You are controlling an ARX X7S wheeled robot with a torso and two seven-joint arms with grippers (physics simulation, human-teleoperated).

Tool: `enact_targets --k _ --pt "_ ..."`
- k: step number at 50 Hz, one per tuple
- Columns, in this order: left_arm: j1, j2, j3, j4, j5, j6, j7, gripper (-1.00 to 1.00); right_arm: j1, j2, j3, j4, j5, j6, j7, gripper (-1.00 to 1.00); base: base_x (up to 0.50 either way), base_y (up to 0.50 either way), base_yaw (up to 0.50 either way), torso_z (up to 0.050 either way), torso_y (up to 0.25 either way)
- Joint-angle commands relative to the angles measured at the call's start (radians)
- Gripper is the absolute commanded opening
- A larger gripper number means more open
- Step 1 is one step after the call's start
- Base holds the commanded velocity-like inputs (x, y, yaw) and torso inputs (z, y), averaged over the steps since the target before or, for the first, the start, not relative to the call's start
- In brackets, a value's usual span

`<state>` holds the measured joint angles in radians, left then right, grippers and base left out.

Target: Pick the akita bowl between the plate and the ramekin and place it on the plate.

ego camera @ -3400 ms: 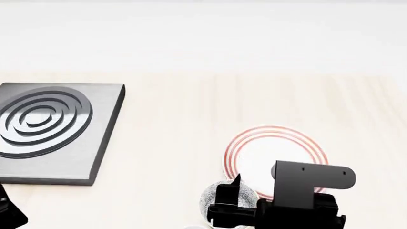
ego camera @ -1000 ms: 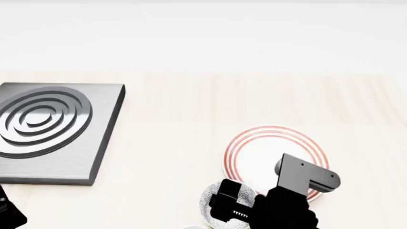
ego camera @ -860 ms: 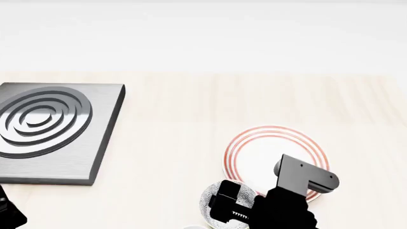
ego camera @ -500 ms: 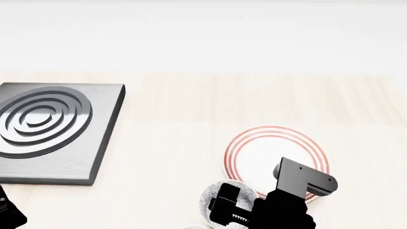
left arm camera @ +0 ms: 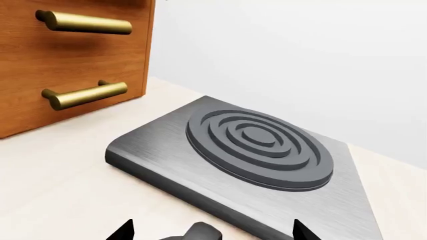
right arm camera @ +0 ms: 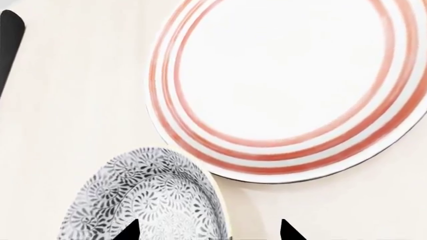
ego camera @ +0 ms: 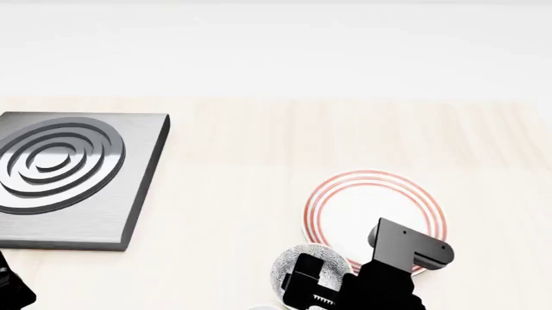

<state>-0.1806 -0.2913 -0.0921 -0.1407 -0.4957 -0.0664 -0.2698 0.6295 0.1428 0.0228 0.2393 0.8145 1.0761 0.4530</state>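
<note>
At the left edge of the head view, a grey slab with raised concentric rings (ego camera: 69,177) was seen lying flat on the pale wooden counter (ego camera: 242,168). In the left wrist view the same slab (left arm camera: 253,160) was shown, with a wooden cabinet front (left arm camera: 67,60) and its two brass handles (left arm camera: 83,94) at the upper left of the frame. Only the two dark fingertips of the left gripper (left arm camera: 212,231) were visible at the bottom edge of that frame; they were set wide apart, with a dark, round, knob-like object between them. In the head view, only a dark part of the left arm (ego camera: 13,290) was seen at the lower left corner.

Near the bottom centre of the head view, the akita bowl (ego camera: 293,266) was seen resting on the counter, just beside the lower left rim of the plate (ego camera: 362,200). Much of the bowl was covered by the black body of the right gripper (ego camera: 309,284), which stood over it and also hid the lower right part of the plate's rim. In the right wrist view, the akita bowl (right arm camera: 150,200) was seen at the lower left of the frame, with its rim close to the red-ringed edge of the plate (right arm camera: 280,85); whether they touched could not be told. The tips of the right gripper (right arm camera: 208,231) were seen spread apart at the bottom edge, one over the bowl's interior and one outside its rim, with no grip closed on it. The plate's surface held nothing. The ramekin could not be made out with certainty.
</note>
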Motion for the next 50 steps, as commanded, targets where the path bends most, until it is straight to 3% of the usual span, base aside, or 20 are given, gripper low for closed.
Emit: enact_targets --k 1,2,30,50 --pt "0.000 -0.002 0.002 0.001 -0.002 0.000 -0.003 1.00 -0.001 0.003 -0.008 0.005 0.010 -0.003 0.002 1.00 0.00 0.00 0.00 0.000 0.000" --pt "-0.001 -0.001 0.003 -0.003 -0.001 0.003 -0.002 1.00 -0.004 0.008 -0.025 -0.005 -0.007 -0.018 0.002 -1.00 0.00 0.00 0.00 0.000 0.000" --pt "0.002 -0.005 0.008 -0.003 -0.006 0.007 -0.006 1.00 -0.043 0.042 -0.099 -0.197 0.019 -0.037 -0.026 -1.00 0.00 0.00 0.00 0.000 0.000" --pt "0.003 -0.007 0.012 0.001 -0.010 0.006 -0.012 1.00 0.051 0.038 -0.037 -0.192 0.083 0.021 0.041 -1.00 0.00 0.00 0.00 0.000 0.000"
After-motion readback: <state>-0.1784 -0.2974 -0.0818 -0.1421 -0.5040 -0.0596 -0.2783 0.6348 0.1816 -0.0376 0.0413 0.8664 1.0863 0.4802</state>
